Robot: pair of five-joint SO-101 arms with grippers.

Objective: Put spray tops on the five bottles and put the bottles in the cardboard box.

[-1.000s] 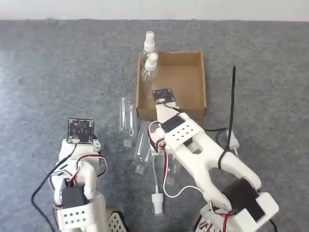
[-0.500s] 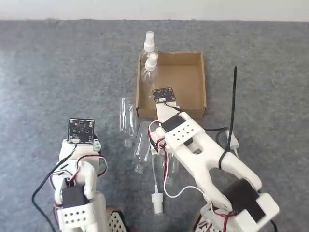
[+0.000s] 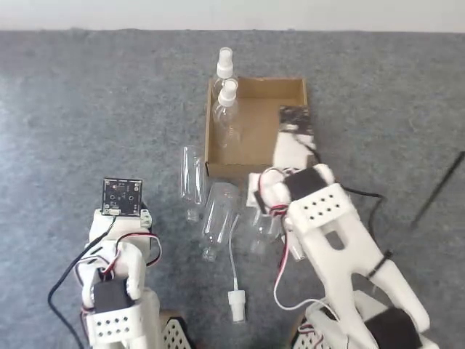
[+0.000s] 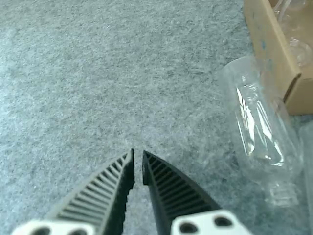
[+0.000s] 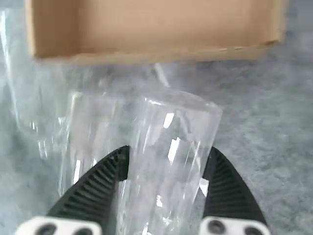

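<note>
The right gripper [image 5: 166,156] is holding its fingers [image 5: 100,183] closed on an uncapped clear bottle [image 5: 171,137]. The pads are pressing on both of its sides as far as the wrist view shows, and the bottle's flat base is pointing towards the cardboard box [image 5: 146,29]. In the high view this bottle [image 3: 265,224] is lying just in front of the box's near wall.

The left gripper [image 4: 138,154] is holding nothing. Its fingers are drawn almost together, leaving only a thin slit, low over the grey carpet [image 4: 98,73].

Thin plastic like this is likely to flex, so the squeeze should be light and mid-body. The neck should be kept free and turned up before a spray top goes on. A loose spray top [image 3: 237,304] with its long tube is lying near the arms, and the tube would need to be threaded straight into the neck.

The box [image 3: 258,123] is holding two capped bottles [image 3: 227,120], along the wall on the left arm's side. One of them [image 3: 224,67] is in the far left corner of the box. Two more open bottles [image 3: 192,182] [image 3: 218,218] are lying in front of it.
</note>
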